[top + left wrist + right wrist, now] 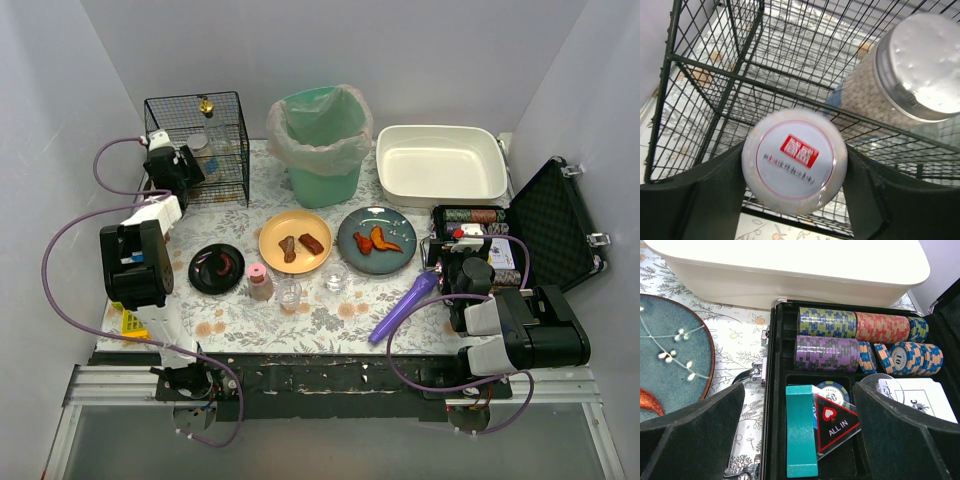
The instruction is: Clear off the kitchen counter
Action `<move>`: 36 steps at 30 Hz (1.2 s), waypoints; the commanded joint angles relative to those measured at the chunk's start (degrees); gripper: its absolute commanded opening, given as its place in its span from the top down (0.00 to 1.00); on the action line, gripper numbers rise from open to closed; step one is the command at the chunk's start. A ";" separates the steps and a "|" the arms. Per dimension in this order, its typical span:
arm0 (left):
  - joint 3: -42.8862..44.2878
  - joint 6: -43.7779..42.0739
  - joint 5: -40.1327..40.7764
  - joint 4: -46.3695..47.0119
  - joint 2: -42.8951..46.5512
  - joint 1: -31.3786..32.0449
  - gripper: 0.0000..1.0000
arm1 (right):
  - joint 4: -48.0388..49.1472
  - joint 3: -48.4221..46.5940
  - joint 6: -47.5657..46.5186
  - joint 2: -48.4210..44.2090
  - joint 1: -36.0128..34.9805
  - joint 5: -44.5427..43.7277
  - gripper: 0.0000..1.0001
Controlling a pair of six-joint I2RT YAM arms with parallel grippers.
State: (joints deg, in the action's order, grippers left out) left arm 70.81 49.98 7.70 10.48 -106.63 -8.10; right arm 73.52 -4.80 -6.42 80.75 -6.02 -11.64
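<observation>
Looking down from above, the kitchen counter (240, 312) fills the middle under its fern-printed cloth, with walls close on three sides. Along its far edge stand a wire cage (215, 120), a lined green bin (322, 140) and a white basin (440, 198). An open black case (555, 225) lies at the right edge. The left gripper (178, 165) sits at the cage's left side, and the right gripper (447, 250) hangs over the case's tray. Bare cloth shows mostly along the near edge, crossed by a purple tool (405, 305) lying slantwise. An orange plate (295, 222), a blue plate (378, 218), a black saucer (200, 280), a pink-lidded jar (259, 282) and a small glass (290, 293) crowd the centre.

Only the left wrist view shows the grip: both fingers (700, 200) press the sides of a white tub (795, 160) with a red label, close against the cage bars. A silver-lidded jar (920, 65) stands behind those bars.

In the right wrist view the jaws stand wide with nothing between them, above rows of poker chips (840, 337), a teal block (801, 430) and an "ALL IN" marker (837, 422). The basin's wall runs just beyond the case, and the blue plate's rim lies to its left.
</observation>
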 commanded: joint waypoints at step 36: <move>-8.48 23.76 9.17 -46.06 36.30 24.18 0.02 | 3.74 0.05 -0.70 0.20 -0.22 -0.58 0.02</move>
State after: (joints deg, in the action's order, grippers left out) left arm 65.73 67.72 14.22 -23.46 -76.07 13.58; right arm 73.49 -4.80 -6.42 80.73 -6.02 -11.64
